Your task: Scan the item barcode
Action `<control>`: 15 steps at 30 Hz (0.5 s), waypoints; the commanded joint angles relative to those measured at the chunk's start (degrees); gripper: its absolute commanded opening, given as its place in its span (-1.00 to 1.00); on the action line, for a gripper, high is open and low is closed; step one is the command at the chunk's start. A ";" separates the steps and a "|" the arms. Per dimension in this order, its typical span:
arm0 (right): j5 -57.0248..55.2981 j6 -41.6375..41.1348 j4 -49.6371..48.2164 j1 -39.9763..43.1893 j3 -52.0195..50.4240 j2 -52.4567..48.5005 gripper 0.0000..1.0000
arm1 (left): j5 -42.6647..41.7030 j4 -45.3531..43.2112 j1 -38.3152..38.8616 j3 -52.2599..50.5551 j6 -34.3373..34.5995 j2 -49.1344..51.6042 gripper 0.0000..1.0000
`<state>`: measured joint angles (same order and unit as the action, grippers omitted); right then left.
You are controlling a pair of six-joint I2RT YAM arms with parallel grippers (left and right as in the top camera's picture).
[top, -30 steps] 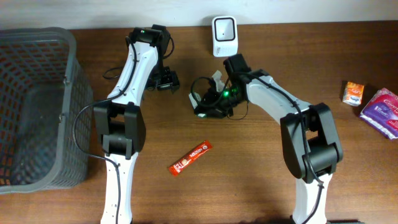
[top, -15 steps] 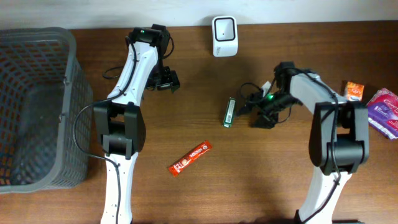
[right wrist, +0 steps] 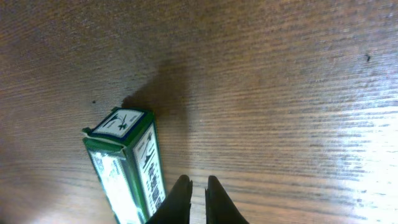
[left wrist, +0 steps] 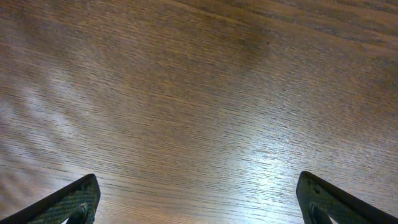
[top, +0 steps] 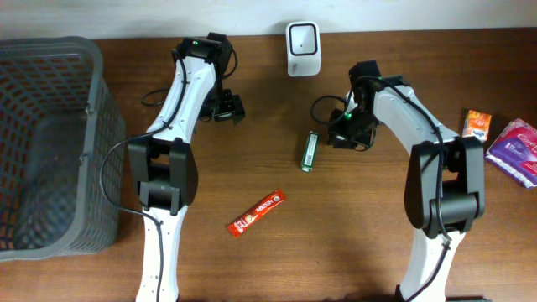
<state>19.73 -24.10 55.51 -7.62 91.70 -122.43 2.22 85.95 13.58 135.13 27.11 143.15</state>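
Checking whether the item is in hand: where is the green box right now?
In the overhead view the green box lies on the table near centre, below the scanner, beside the shut right gripper, which is not holding it.

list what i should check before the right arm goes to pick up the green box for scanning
1. Green box lying free, nothing on it: ok.
2. Right end effector open enough to grasp: not ok, its jaws are closed together and empty.
3. Right end effector lined up over the box: not ok, the box lies off to one side of it in the right wrist view.
4. Barcode face located: cannot tell, the print is too small to read.
5. Scanner unobstructed: ok, nothing stands in front of it.
6. Left end effector out of the way: ok, open, empty and away from the box.
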 commanded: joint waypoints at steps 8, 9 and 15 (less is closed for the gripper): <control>4.76 -5.14 -11.43 -9.42 -7.13 -0.22 -0.81 | 0.59 -0.15 0.15 0.76 0.68 0.22 0.98; 6.54 -5.16 -12.11 -9.73 -7.13 -0.22 -0.81 | 0.59 -0.15 0.13 0.76 0.68 0.22 0.98; 14.05 0.39 -9.86 -7.45 -4.52 -0.17 -0.80 | 0.15 0.02 1.09 0.76 0.68 0.31 0.98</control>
<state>32.51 -27.99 41.93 -16.86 84.95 -122.45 2.17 85.93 13.76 135.13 27.11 143.15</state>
